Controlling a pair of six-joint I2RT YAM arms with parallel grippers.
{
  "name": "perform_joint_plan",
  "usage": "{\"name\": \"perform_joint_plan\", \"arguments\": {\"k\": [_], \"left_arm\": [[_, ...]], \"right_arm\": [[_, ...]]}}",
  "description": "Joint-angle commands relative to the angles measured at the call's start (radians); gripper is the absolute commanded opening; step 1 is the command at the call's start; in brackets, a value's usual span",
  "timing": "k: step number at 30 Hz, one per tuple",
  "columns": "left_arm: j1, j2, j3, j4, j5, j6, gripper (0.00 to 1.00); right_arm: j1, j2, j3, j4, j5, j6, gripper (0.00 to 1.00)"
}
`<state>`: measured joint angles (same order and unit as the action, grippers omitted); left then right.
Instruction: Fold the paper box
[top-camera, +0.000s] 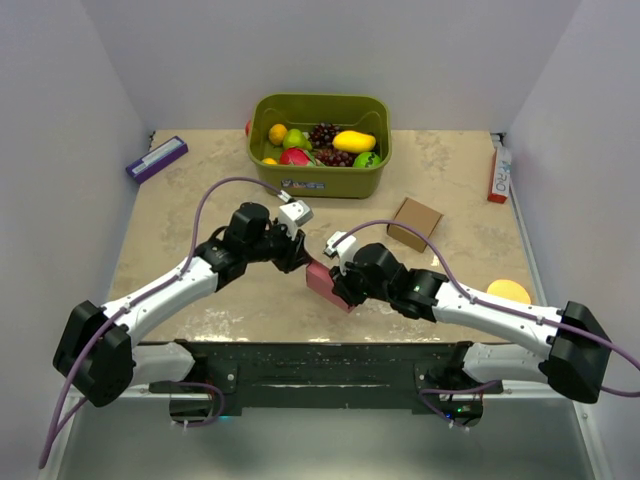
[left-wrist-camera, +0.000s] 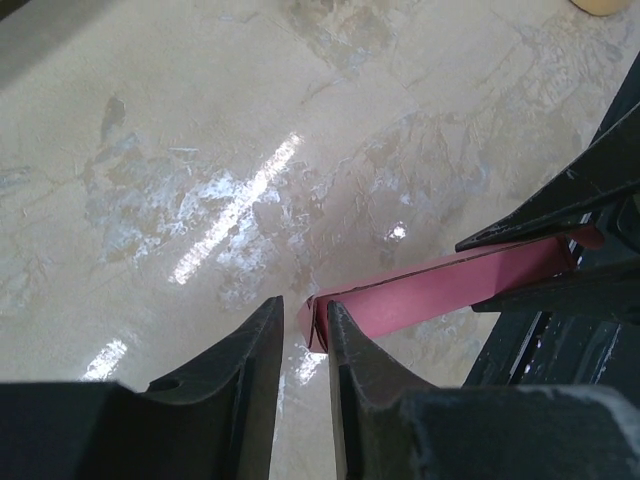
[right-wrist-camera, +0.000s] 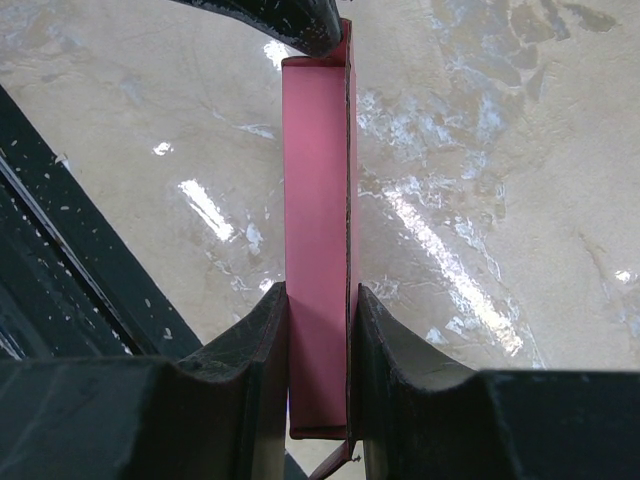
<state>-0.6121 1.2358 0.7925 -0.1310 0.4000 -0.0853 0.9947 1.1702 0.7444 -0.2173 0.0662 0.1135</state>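
The paper box (top-camera: 325, 282) is a slim pink-red rectangular box held just above the table between both arms. My right gripper (top-camera: 342, 284) is shut on it; in the right wrist view both fingers press the box's (right-wrist-camera: 318, 200) long sides near its near end, where a small flap hangs loose. My left gripper (top-camera: 300, 256) is at the box's other end. In the left wrist view the jaws (left-wrist-camera: 303, 320) stand narrowly apart with the box's (left-wrist-camera: 440, 290) end flap between the tips, against the right finger (left-wrist-camera: 345, 345) only.
A green bin (top-camera: 320, 182) of toy fruit stands at the back. A small brown cardboard box (top-camera: 414, 223) lies right of centre. A purple box (top-camera: 156, 158) is at the back left, a red-white box (top-camera: 498, 170) at the back right, and a yellow disc (top-camera: 508, 291) near the right arm.
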Motion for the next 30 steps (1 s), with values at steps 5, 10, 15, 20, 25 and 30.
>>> {"name": "perform_joint_plan", "arguments": {"k": [5,10,15,20,25,30], "left_arm": [[-0.015,-0.016,0.007,0.031,-0.024,0.013,0.23],[-0.028,-0.015,0.005,0.016,-0.044,0.019,0.25],[-0.040,-0.010,0.007,0.011,-0.058,0.024,0.23],[-0.048,-0.006,0.010,0.007,-0.058,0.018,0.08],[-0.066,-0.007,0.011,-0.009,-0.070,-0.022,0.00],[-0.080,0.002,0.010,-0.025,-0.105,-0.048,0.00]], "right_arm": [[0.005,-0.006,0.026,0.024,0.024,-0.014,0.10],[0.007,-0.006,0.026,0.022,0.027,-0.011,0.09],[0.007,-0.009,0.024,0.025,0.030,-0.011,0.09],[0.007,-0.012,0.021,0.024,0.046,-0.012,0.08],[0.007,-0.003,0.024,0.018,0.073,-0.012,0.08],[0.009,0.016,0.027,0.013,0.083,-0.012,0.07]]}}
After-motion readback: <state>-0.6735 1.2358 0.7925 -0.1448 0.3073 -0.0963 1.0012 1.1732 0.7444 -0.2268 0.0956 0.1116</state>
